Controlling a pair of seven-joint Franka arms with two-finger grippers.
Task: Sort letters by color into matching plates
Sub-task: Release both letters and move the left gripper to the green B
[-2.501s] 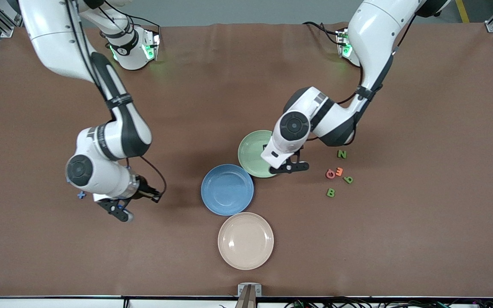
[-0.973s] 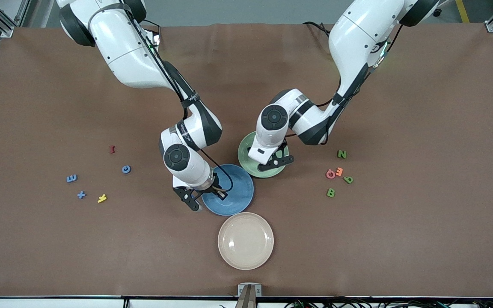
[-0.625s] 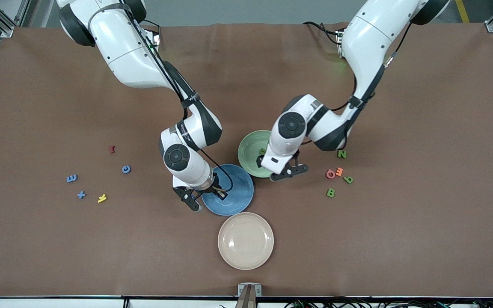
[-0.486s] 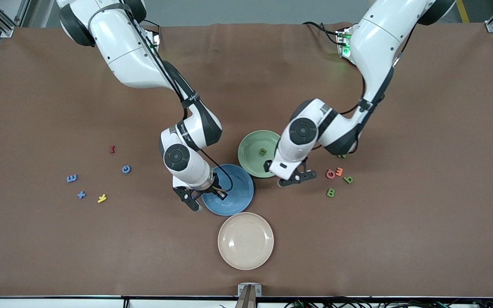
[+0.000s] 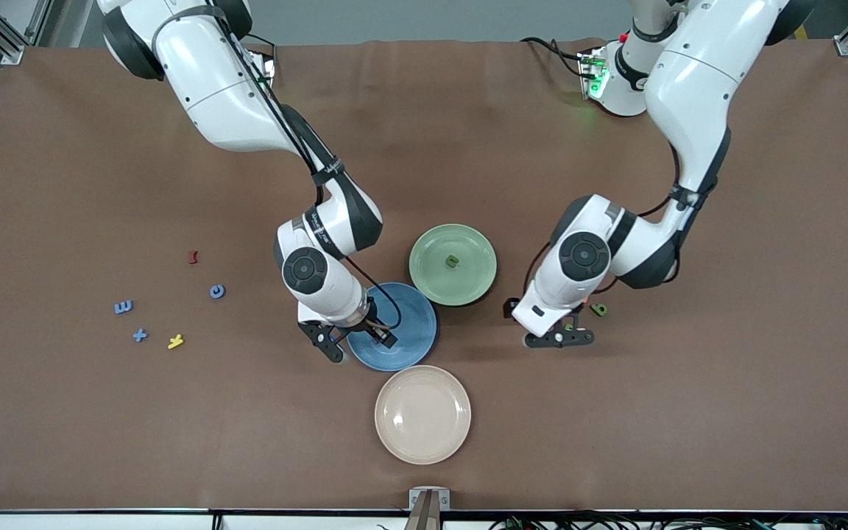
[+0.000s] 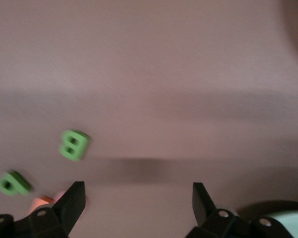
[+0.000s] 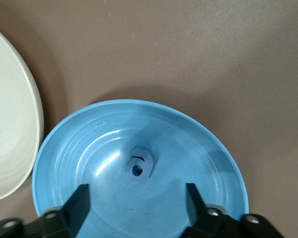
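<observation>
Green B (image 6: 73, 145) lay on the table near the green plate (image 5: 481, 283), just ahead of the left gripper (image 6: 138, 194), jaws wide; right gripper (image 7: 135, 197) hung open-jawed over the blue plate (image 7: 198, 144), blue letter (image 7: 139, 165) inside.
</observation>
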